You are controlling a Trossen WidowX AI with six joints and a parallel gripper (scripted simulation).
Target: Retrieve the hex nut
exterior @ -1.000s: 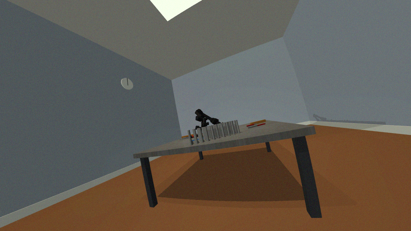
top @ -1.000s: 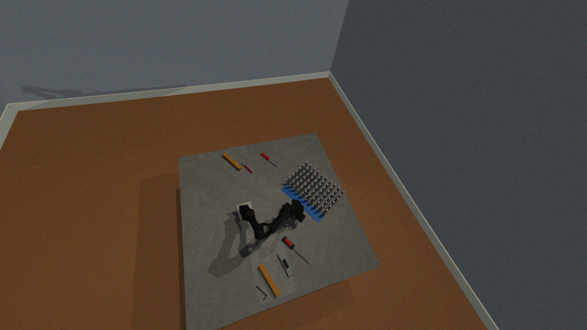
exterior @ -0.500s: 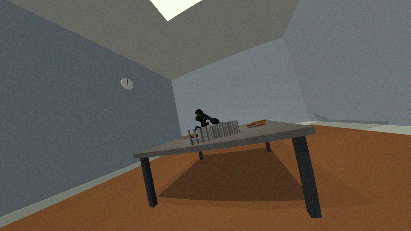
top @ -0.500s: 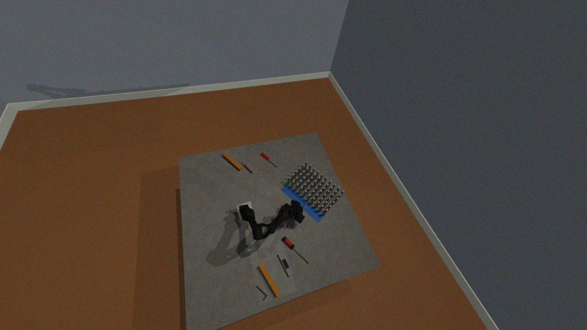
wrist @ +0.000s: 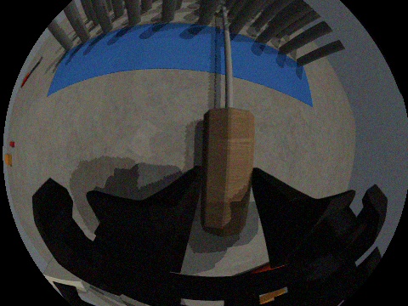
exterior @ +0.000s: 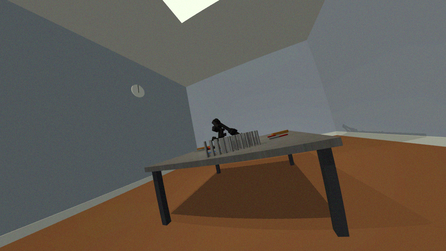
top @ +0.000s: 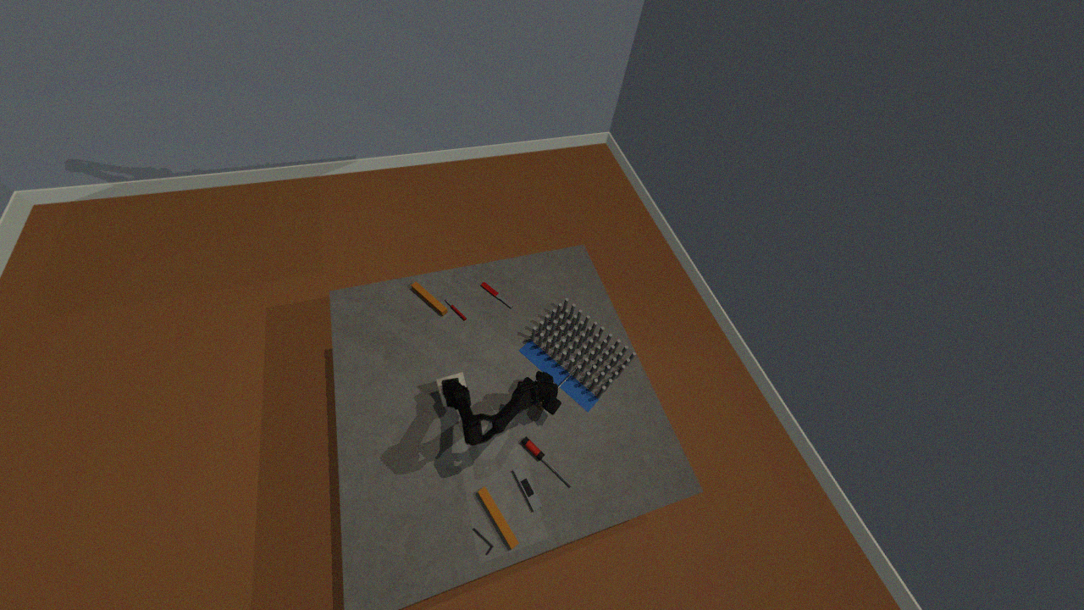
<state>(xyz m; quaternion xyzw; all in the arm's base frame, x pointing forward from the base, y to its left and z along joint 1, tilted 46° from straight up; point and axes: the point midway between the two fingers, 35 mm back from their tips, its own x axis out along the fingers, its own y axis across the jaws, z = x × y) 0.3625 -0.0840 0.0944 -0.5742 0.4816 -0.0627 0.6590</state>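
My gripper (top: 553, 390) (wrist: 226, 172) is shut on the wooden handle (wrist: 228, 136) of a tool. The tool's thin metal shaft (wrist: 229, 81) (top: 563, 381) runs forward from the handle across the blue taped strip (wrist: 140, 51) (top: 528, 351). Its far end is among the front spacers at the top of the wrist view. The metal spacers (top: 583, 341) (exterior: 237, 142) (wrist: 168, 8) stand upright in rows behind the strip. My hand is in front of the strip. I cannot make out the hex nut in any view; the spacers and the shaft's far end are dim and crowded.
A large red and black screwdriver (top: 533, 449), a grey tool (top: 527, 487), an orange bar (top: 497, 518) and a hex key (top: 483, 537) lie on one side of the arm. Another orange bar (top: 429, 298) and two red-handled tools (top: 489, 289) (top: 457, 312) lie on the other side.
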